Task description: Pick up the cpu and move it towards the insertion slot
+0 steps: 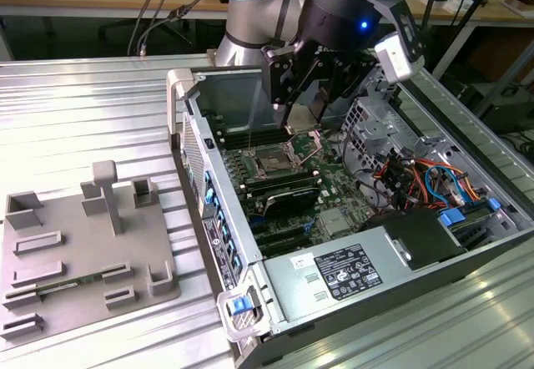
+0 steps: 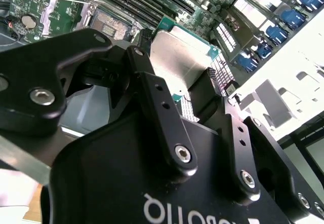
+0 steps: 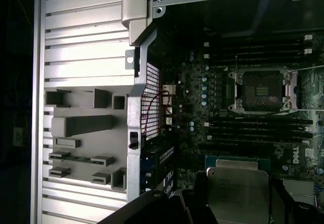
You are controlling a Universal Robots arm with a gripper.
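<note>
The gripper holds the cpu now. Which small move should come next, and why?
Probably a short move across the board toward the insertion slot. The gripper is shut on the cpu, held above the motherboard, and in the first wrist view the open socket lies apart from the chip, past the memory slots.

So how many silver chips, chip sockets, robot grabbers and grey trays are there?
cpu, held in the gripper: 1
insertion slot: 1
gripper: 1
grey tray: 1
Total: 4
</note>
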